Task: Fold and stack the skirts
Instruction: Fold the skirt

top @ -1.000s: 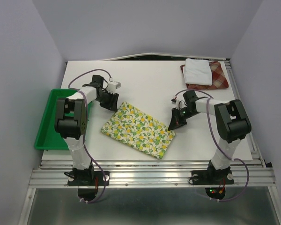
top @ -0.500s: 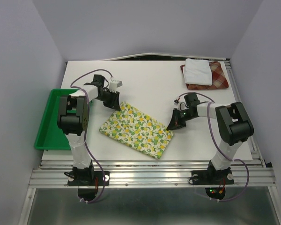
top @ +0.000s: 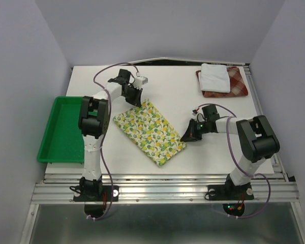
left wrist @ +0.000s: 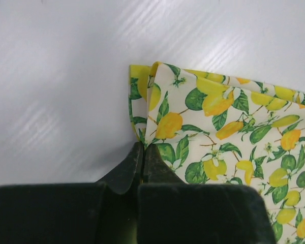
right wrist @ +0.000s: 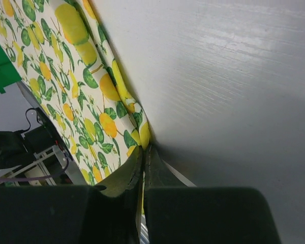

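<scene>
The fruit-print skirt lies folded flat and slantwise in the middle of the white table. My left gripper is shut on its far corner; the left wrist view shows the fruit-print skirt pinched between the closed jaws of the gripper. My right gripper is shut on the skirt's right corner; the right wrist view shows the fruit-print skirt nipped by the gripper. The white skirt lies folded on the plaid skirt at the far right.
A green plastic tray sits at the table's left edge. A metal rail runs along the near edge. Grey walls close in the table on three sides.
My left gripper has swung the skirt's far corner toward the back and right. The skirt has turned and shifted with it. My right gripper has stayed nearly still.
</scene>
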`<state>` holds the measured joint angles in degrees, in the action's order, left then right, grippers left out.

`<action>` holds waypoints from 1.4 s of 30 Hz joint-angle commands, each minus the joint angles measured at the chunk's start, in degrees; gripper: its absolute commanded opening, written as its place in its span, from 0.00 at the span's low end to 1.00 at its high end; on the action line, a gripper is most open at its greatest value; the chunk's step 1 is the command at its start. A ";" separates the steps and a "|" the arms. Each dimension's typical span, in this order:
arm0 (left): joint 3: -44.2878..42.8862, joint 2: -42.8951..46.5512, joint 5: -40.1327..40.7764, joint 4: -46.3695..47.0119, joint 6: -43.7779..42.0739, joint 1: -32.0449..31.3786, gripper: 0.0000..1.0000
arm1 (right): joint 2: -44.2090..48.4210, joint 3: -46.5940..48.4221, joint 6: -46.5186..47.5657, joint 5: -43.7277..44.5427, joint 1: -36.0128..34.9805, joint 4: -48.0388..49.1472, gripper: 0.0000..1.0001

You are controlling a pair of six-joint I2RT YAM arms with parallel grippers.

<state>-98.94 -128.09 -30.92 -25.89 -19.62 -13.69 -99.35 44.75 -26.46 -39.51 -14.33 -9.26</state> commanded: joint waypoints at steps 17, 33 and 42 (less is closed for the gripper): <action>-24.21 -7.02 3.31 4.52 1.06 -6.88 0.46 | -0.41 -2.22 -18.22 -1.10 -7.12 18.94 0.34; 37.24 41.06 -18.64 35.17 26.54 4.99 0.55 | 0.41 25.26 11.68 -6.18 -6.06 -6.12 0.62; 60.25 36.44 -30.34 65.06 50.26 5.17 0.30 | -21.12 39.35 14.07 -18.41 -6.06 -11.05 0.54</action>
<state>-42.87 -88.55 -55.00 22.72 17.85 -8.93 -115.09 81.23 -14.83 -51.29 -20.60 -15.86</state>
